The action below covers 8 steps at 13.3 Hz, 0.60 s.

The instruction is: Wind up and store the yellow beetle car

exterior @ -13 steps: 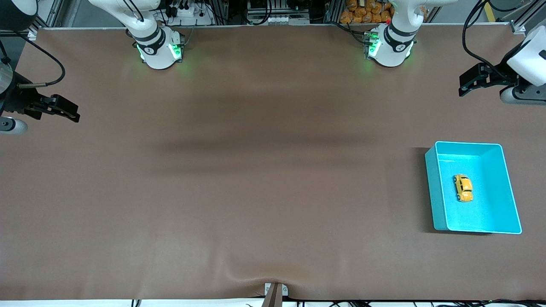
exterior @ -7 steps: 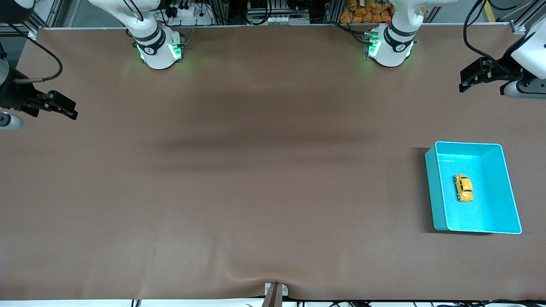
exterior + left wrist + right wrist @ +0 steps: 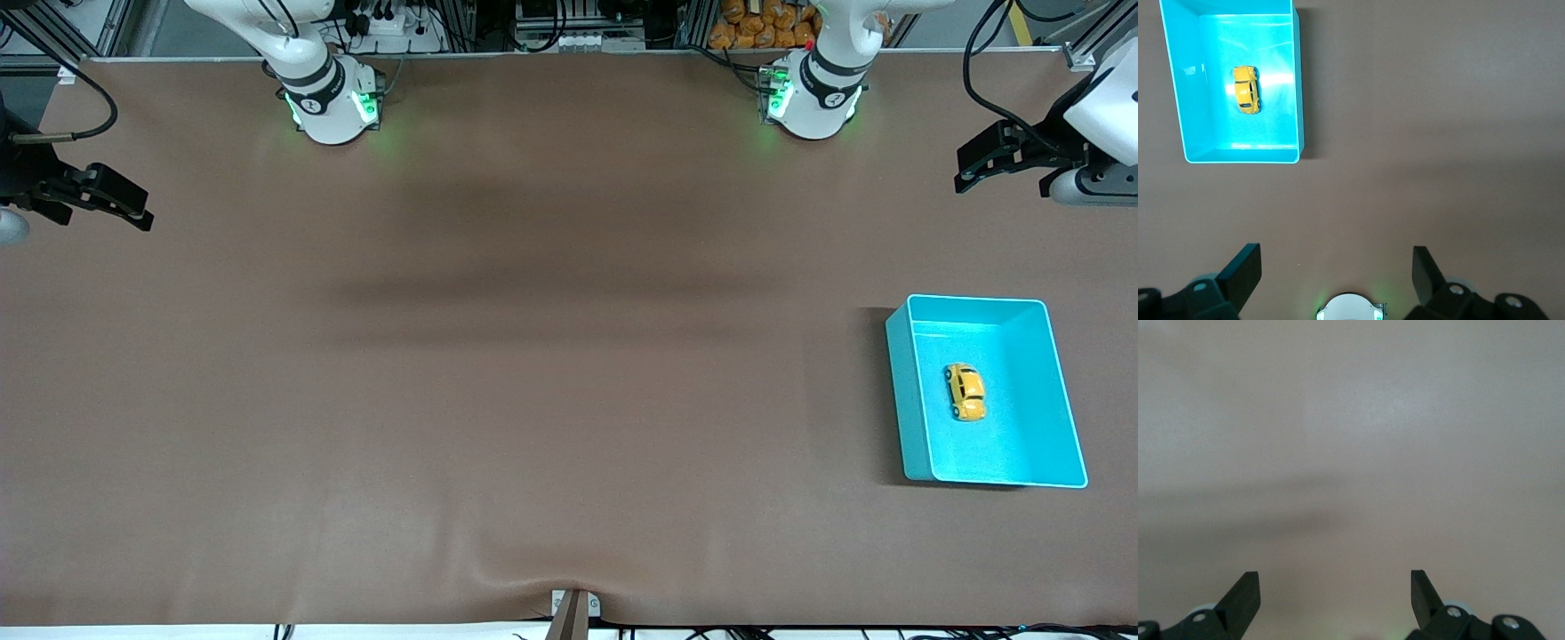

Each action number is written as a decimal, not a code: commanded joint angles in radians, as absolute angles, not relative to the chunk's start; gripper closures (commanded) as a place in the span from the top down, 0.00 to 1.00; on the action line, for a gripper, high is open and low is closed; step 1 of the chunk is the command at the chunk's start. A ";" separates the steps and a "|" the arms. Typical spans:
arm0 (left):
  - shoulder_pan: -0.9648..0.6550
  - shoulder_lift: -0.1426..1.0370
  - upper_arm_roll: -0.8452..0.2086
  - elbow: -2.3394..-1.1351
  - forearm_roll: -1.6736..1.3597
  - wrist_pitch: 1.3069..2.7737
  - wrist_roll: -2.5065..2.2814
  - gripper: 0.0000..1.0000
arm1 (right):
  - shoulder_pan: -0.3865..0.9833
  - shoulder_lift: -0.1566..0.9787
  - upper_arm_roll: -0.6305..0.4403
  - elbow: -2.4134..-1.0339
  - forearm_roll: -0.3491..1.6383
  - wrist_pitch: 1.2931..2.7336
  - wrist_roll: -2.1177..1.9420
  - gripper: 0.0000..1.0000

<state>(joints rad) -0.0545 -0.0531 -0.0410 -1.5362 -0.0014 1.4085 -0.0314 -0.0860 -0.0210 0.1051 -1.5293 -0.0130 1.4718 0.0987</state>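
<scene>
The yellow beetle car point(image 3: 965, 391) lies inside the teal bin point(image 3: 905, 391) near the left arm's end of the table. It also shows in the left wrist view point(image 3: 1246, 89), in the bin point(image 3: 1297, 80). My left gripper point(image 3: 967, 171) is open and empty, high over the table's edge at that end, well clear of the bin; in its wrist view the gripper point(image 3: 1335, 267) has its jaws wide apart. My right gripper point(image 3: 133, 209) is open and empty over the table's edge at the right arm's end; its wrist view shows the gripper point(image 3: 1335, 587) over bare table.
The brown table mat point(image 3: 533, 400) spreads between the arms. The two arm bases point(image 3: 333, 102) stand along the table's edge farthest from the front camera. A small bracket point(image 3: 573, 609) sits at the nearest edge.
My right gripper has drawn slightly outward and up, away from the middle of the table. The car and the bin have not moved.
</scene>
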 commanded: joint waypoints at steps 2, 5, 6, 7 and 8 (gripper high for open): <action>-0.061 -0.064 -0.035 -1.534 -0.018 1.393 -0.049 1.00 | -0.101 -0.029 0.107 -1.531 0.018 1.459 0.103 1.00; -0.061 -0.063 -0.035 -1.534 -0.018 1.393 -0.049 1.00 | -0.101 -0.028 0.107 -1.531 0.018 1.459 0.101 1.00; -0.061 -0.061 -0.035 -1.532 -0.018 1.393 -0.049 1.00 | -0.101 -0.028 0.107 -1.532 0.018 1.457 0.100 1.00; -0.060 -0.058 -0.034 -1.534 -0.018 1.393 -0.049 1.00 | -0.100 -0.028 0.107 -1.531 0.018 1.457 0.091 1.00; -0.060 -0.058 -0.034 -1.534 -0.018 1.393 -0.049 1.00 | -0.100 -0.028 0.109 -1.531 0.018 1.457 0.086 1.00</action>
